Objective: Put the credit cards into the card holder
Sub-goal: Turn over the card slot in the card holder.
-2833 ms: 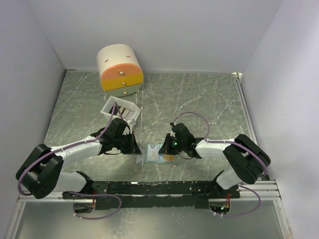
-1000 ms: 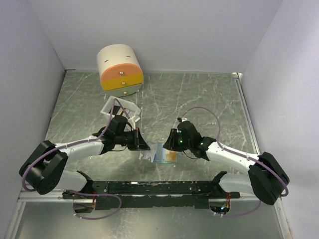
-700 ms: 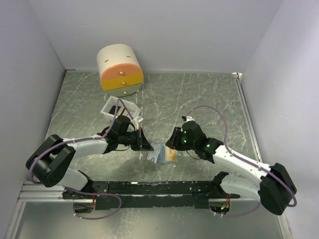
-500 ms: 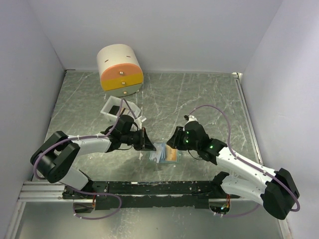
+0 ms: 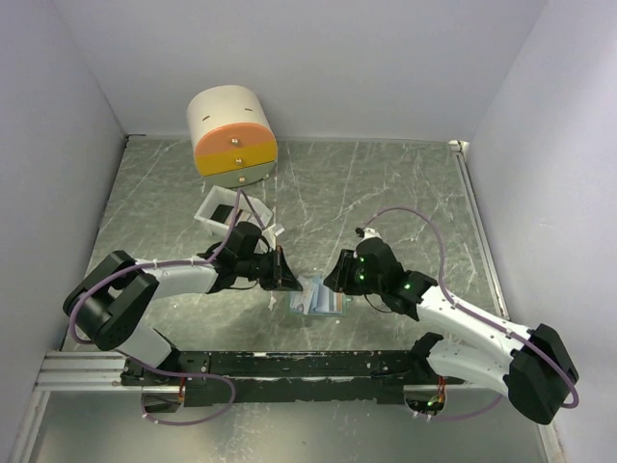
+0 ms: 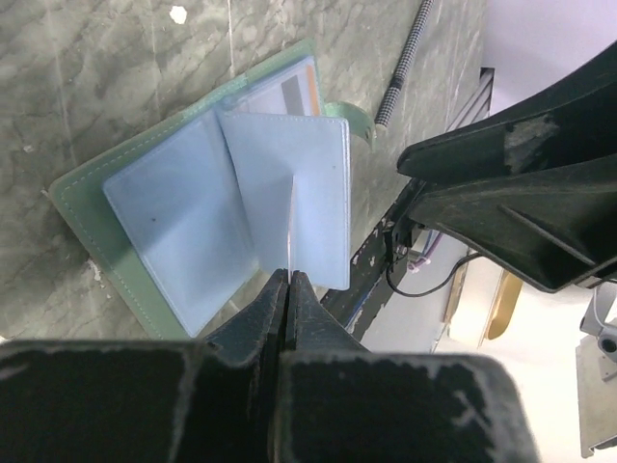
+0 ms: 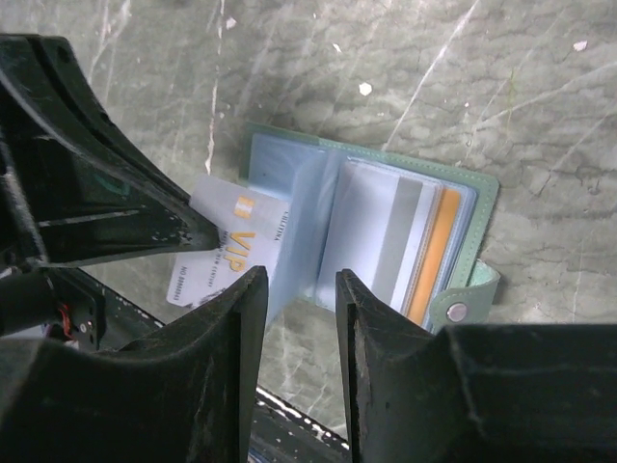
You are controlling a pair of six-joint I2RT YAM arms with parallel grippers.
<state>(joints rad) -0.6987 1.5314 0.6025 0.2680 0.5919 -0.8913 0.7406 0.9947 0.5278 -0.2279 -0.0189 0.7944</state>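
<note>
The left gripper (image 6: pixel 288 275) is pinched shut on the edge of a white plastic card with gold VIP lettering (image 7: pixel 231 253), held at 9 o'clock of the grey-green folding card holder (image 7: pixel 482 207). The holder is laid open toward 6 o'clock on the grey marbled table (image 5: pixel 386 193). An orange card (image 7: pixel 434 256) is seen tucked in its pale blue sleeves. The right gripper (image 7: pixel 299 289) is poised over the holder's 3 o'clock side, jaws narrowly parted and nothing gripped.

The gold letters "VIP" are seen printed on a pale credit card (image 7: pixel 231 254) beside the open card holder (image 7: pixel 479 207) in the right wrist view, and a line of small characters along that card's edge cannot be read.
</note>
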